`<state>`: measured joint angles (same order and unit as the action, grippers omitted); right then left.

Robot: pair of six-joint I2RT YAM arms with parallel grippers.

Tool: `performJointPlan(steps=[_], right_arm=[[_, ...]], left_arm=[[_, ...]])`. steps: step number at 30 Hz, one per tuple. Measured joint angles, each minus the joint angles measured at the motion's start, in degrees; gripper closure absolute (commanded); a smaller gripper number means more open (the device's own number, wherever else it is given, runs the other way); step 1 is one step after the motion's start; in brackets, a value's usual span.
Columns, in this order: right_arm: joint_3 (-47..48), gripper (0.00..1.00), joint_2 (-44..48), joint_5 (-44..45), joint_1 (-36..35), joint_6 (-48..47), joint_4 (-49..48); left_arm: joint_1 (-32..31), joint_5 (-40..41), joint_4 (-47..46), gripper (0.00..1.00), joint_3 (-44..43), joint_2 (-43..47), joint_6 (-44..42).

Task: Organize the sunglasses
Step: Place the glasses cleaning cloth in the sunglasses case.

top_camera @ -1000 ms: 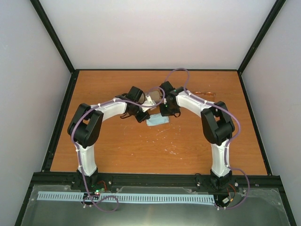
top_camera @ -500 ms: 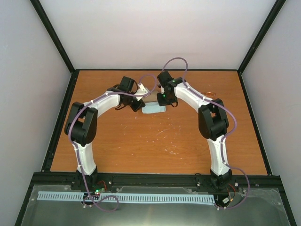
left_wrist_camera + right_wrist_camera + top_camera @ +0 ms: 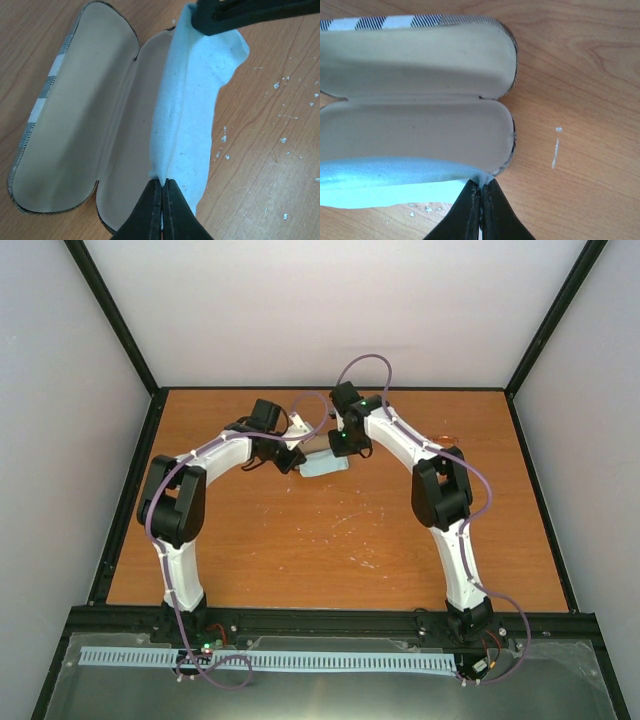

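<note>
Sunglasses [image 3: 447,439], thin-framed and orange-lensed, lay well right of the open striped oval case [image 3: 75,100], nearer your right gripper [image 3: 481,185]; it and your left gripper [image 3: 163,182] each clamped the light blue cloth [image 3: 195,100].

Sunglasses [image 3: 447,438] mostly behind right arm [image 3: 440,490] — case [image 3: 415,65] cropped left.

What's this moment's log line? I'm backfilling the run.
left hand: shut on cloth | right hand: shut on cloth | case: open | sunglasses: outside case

Fuzzy matt cloth [image 3: 190,115], smooth-lined case [image 3: 75,125], wood-grain table [image 3: 280,125].
</note>
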<state>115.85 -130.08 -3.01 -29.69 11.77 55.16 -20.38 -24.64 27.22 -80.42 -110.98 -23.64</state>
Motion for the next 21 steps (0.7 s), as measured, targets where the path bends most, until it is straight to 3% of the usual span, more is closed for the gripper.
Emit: performJointPlan(steps=[21], right_arm=[[7.76,0.97,-5.33,-2.60,1.33,-0.42,2.67]], left_arm=[[1.42,-1.25,0.81,1.00,-2.95,-4.81,-0.09]])
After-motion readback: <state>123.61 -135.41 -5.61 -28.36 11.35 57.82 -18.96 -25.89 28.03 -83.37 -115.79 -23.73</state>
